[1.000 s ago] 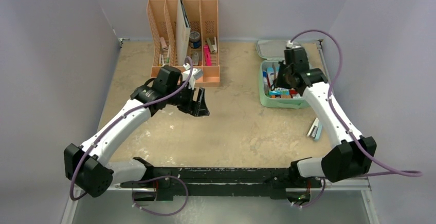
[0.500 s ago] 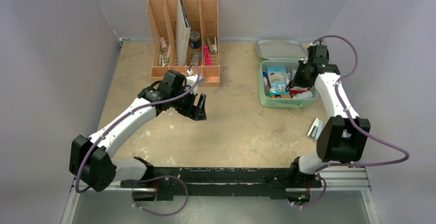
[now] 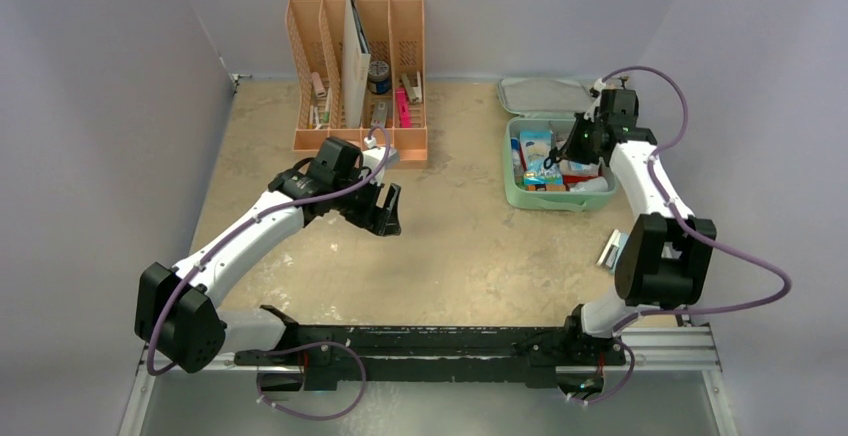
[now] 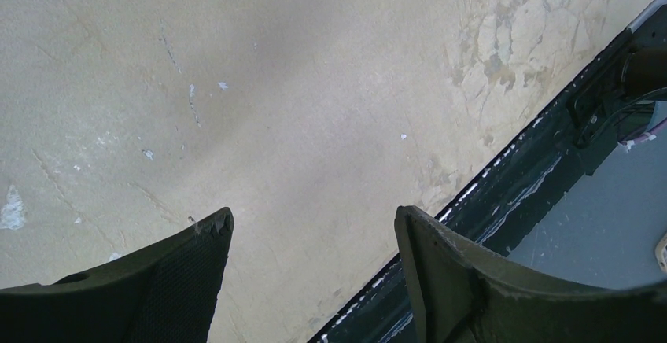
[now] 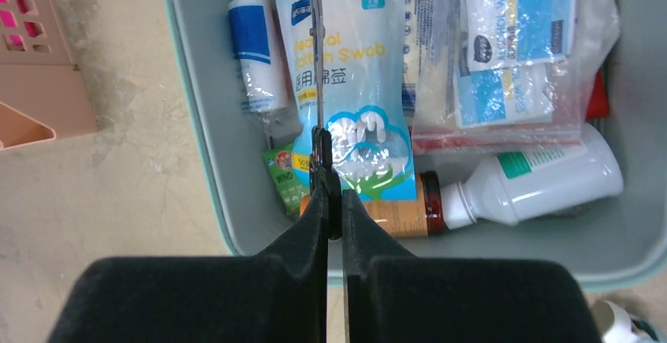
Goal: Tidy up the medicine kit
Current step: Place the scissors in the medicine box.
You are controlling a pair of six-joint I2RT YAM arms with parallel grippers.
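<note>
**A:** How far along was the kit?

**B:** Well on, I'd judge. The kit [image 3: 545, 201] sat at two o'clock on the table [image 3: 470, 256], its lid [image 3: 540, 96] thrown back toward twelve. A swab bag [image 5: 358, 83], wipes [image 5: 511, 44], a white bottle [image 5: 535, 182], a roll [image 5: 256, 52] and a brown bottle [image 5: 401, 213] already lay inside.

**A:** And the right gripper?

**B:** The right gripper [image 5: 329, 193] hung over the kit's middle. Its jaws were pressed together on a thin metal tool [image 5: 316, 60], seen edge-on. I couldn't tell whether it was scissors or tweezers. It reached out above the swab bag and was not yet laid in.

**A:** What was left?

**B:** Probably setting that tool down, fetching the packet [image 3: 611, 251] at four o'clock beside the right arm, then closing the lid.

**A:** The left gripper?

**B:** The left gripper [image 4: 311, 225] hovered toward nine o'clock of centre over bare table, jaws wide apart, holding nothing.

**A:** Anything in the way?

**B:** The organizer [image 3: 357, 66] at eleven o'clock stood well apart. Crowding looked like the real obstacle. Bags covered most of the kit's floor and the white bottle filled its five o'clock corner, so the tool had little room.
</note>
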